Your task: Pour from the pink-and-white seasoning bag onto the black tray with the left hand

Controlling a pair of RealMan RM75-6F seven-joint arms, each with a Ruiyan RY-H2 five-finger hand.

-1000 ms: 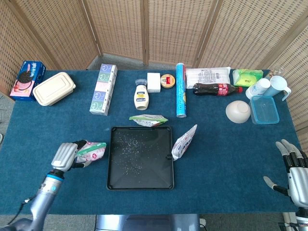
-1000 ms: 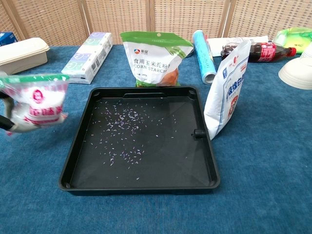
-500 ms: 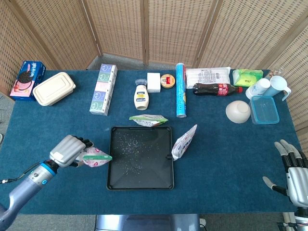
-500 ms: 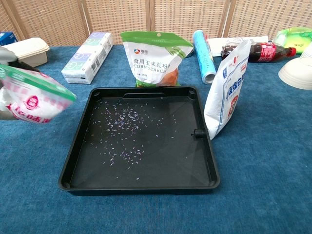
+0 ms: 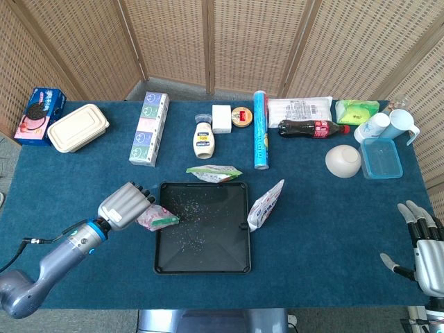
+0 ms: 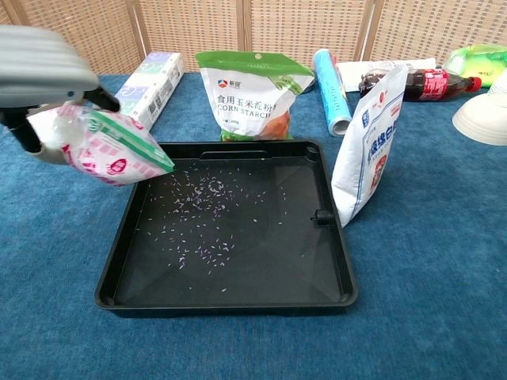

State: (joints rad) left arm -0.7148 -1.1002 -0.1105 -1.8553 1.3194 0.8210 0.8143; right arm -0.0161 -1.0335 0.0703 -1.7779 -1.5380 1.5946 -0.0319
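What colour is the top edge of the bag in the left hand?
Green, on the pink-and-white seasoning bag held by the left hand; clearest in the chest view.

The left hand (image 5: pixel 126 205) has swung in from the counter's left side toward the black tray (image 5: pixel 202 258), carrying the pink-and-white seasoning bag (image 6: pixel 107 148). The bag, nearly upright a second ago, is now tipped with its green-edged top angled down over the tray's left rim, above the scattered granules.

The left hand (image 5: pixel 126 205) has a silver-grey shell and dark fingers on a grey arm with a blue wrist ring and black cable, while the right hand (image 5: pixel 420 248) shows matching grey, black-jointed fingers.
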